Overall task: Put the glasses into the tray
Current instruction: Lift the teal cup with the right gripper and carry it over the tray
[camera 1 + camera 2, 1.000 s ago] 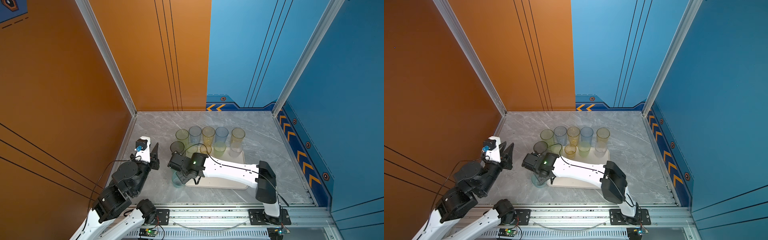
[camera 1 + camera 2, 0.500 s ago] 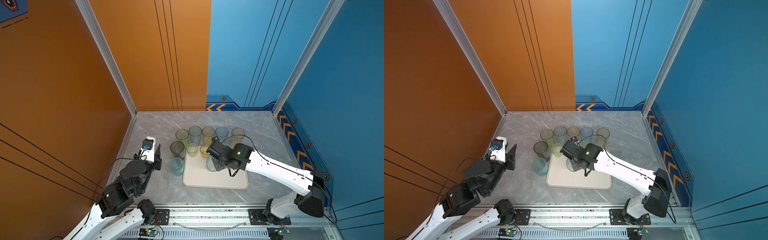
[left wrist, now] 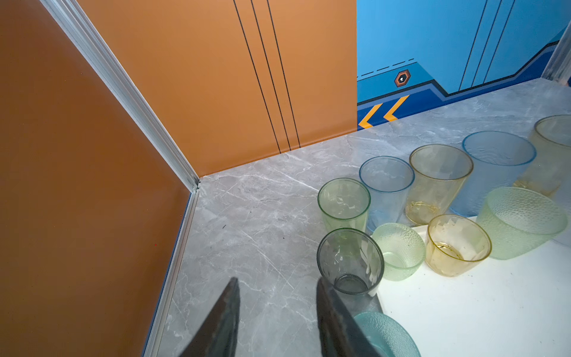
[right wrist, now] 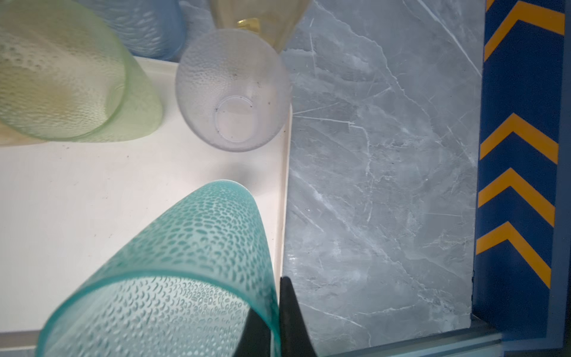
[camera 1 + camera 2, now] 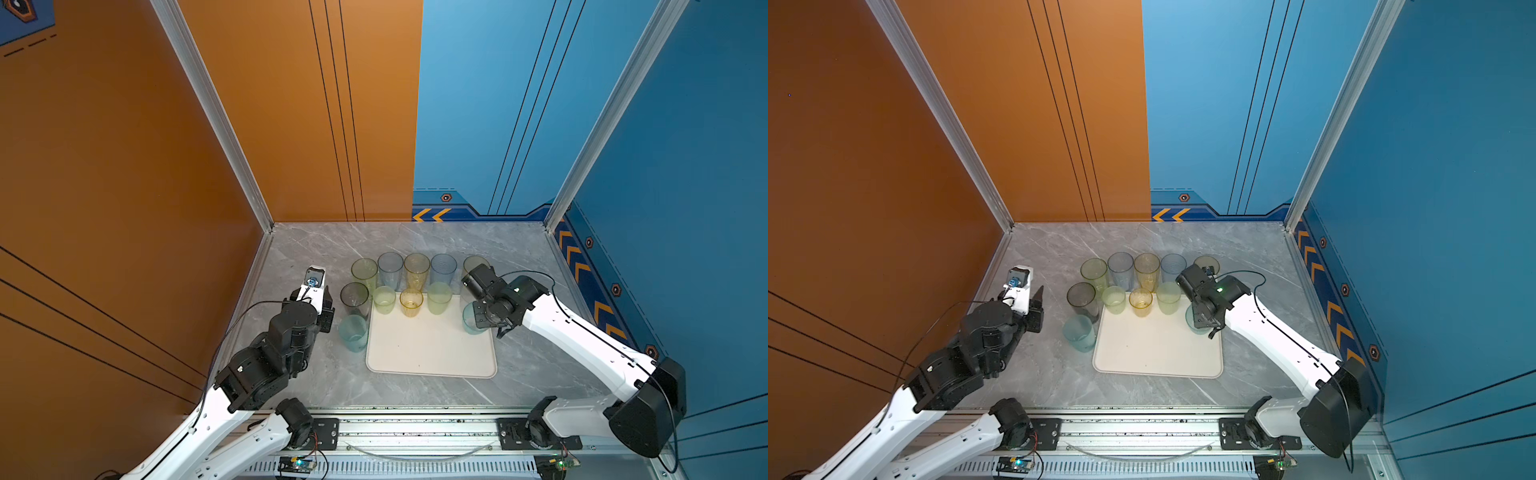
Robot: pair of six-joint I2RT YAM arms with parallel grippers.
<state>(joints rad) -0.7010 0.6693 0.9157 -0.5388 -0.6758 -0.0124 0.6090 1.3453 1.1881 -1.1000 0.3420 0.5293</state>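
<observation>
Swung teal tumbler [image 4: 167, 247] to tray [image 5: 432, 349] edge, pinched in right gripper [image 4: 273, 296]; not yet released. Widened empty left gripper [image 3: 276, 281].

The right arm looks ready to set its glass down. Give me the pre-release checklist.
1. Right gripper shut on the teal tumbler wall: ok.
2. Its base over the tray, inside the rim: ok, though close to the edge.
3. Gap to the frosted clear tumbler: ok.
4. Base resting on the tray: cannot tell.
5. Left gripper open, empty, away from the drop spot: ok.
6. Nothing left outside the tray: not ok; smoky grey tumbler and a second teal tumbler stand on the table.
</observation>
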